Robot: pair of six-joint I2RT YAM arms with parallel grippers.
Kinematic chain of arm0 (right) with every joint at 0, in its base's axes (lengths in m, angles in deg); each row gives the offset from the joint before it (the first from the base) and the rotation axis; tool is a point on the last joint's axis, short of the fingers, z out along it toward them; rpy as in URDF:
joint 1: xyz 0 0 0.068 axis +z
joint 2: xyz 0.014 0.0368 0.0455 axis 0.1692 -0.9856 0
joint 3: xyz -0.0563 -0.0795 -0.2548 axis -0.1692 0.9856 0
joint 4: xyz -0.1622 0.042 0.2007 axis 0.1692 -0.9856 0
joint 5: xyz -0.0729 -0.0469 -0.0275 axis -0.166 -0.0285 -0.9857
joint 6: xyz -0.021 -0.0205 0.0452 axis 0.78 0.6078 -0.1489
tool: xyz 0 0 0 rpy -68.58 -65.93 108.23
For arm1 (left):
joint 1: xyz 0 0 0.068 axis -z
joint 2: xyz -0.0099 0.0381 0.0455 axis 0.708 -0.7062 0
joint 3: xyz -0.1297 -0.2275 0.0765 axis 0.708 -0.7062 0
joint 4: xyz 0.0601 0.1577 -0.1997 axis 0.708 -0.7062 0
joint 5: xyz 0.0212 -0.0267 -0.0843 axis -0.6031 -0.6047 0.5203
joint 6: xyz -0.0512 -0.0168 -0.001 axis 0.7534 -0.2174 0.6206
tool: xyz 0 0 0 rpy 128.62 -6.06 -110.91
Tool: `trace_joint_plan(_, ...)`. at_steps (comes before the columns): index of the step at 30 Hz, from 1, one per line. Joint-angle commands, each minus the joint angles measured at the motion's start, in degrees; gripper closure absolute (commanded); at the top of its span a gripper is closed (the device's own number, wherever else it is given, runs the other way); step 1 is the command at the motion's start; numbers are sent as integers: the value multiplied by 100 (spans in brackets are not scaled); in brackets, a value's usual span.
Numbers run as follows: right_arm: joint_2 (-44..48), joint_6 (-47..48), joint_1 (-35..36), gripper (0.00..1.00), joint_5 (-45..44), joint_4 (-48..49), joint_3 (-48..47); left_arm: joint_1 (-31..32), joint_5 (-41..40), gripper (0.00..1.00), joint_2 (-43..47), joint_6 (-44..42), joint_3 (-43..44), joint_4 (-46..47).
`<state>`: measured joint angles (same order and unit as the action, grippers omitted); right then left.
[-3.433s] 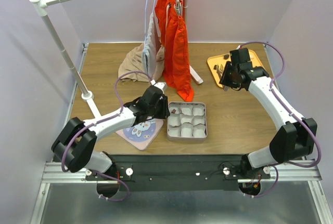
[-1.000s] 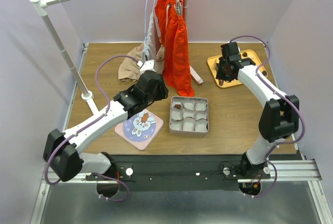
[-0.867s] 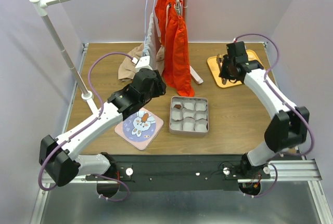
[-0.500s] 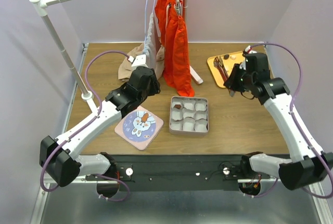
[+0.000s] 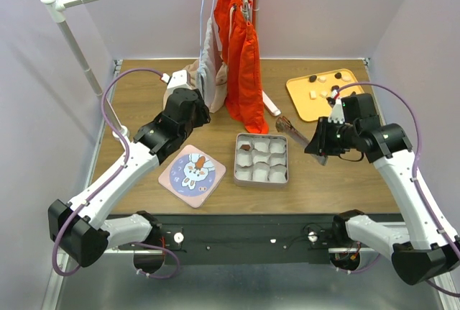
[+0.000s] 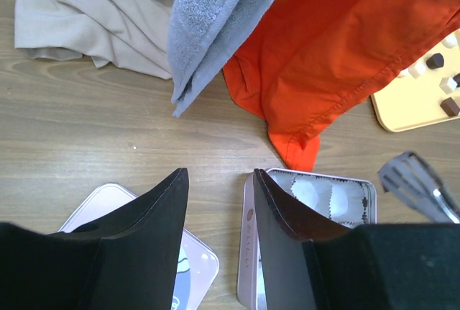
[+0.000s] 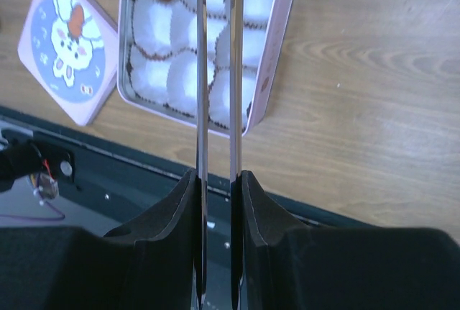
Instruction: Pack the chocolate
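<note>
most of the chocolate pieces (image 5: 313, 78), dark brown and cream-white, lie scattered on a yellow-orange tray (image 5: 309, 108) at the far right of the table (image 5: 144, 152). one dark piece (image 5: 245, 147) sits in the far left paper cup of the tin (image 5: 235, 159), which stands near the middle of the table; the other white paper cups (image 5: 267, 167) in it look unfilled. the right gripper (image 7: 215, 180) is pinched tight on a pair of metal tongs (image 5: 287, 126), whose blades run out over the tin in the wrist view. their tips hang between tin and tray, and whether they carry a piece i cannot tell. the tin's lid (image 5: 192, 171), printed with a rabbit, lies just left of the tin. the left gripper (image 6: 219, 180) hangs with its fingers spread and holding nothing, above the gap between lid and tin. beyond it an orange garment (image 5: 244, 58) and a grey towel (image 6: 215, 22) hang down, and a beige cloth (image 6: 93, 15) lies crumpled on the wood.
</note>
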<state>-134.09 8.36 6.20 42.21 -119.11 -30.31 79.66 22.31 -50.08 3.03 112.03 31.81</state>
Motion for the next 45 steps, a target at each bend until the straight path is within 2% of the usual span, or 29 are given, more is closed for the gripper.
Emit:
trace_joint_plan(1,7,42,198,79,137,-116,241,-31,-2,50,3,-21,78,-55)
trace_joint_plan(6,-116,-178,523,78,57,192,277,-31,-80,50,100,-12,96,-82)
trace_joint_plan(11,-326,-529,1199,78,-443,412,356,-40,-107,50,117,23,96,-143)
trace_joint_plan(14,-379,-574,1314,77,-567,464,391,-40,-98,50,144,40,35,-126)
trace_joint_plan(17,-415,-626,1324,77,-769,474,391,-49,-115,50,161,40,17,-134)
trace_joint_plan(18,-415,-635,1324,73,-804,482,391,-49,-133,50,170,32,8,-134)
trace_joint_plan(22,-494,-653,1324,69,-787,526,417,-57,-142,50,161,23,-27,-126)
trace_joint_plan(28,-546,-670,1323,67,-743,579,417,-66,-151,50,170,5,-71,-108)
trace_joint_plan(45,-687,-688,1394,55,-681,649,417,-110,-133,50,153,-21,-159,-73)
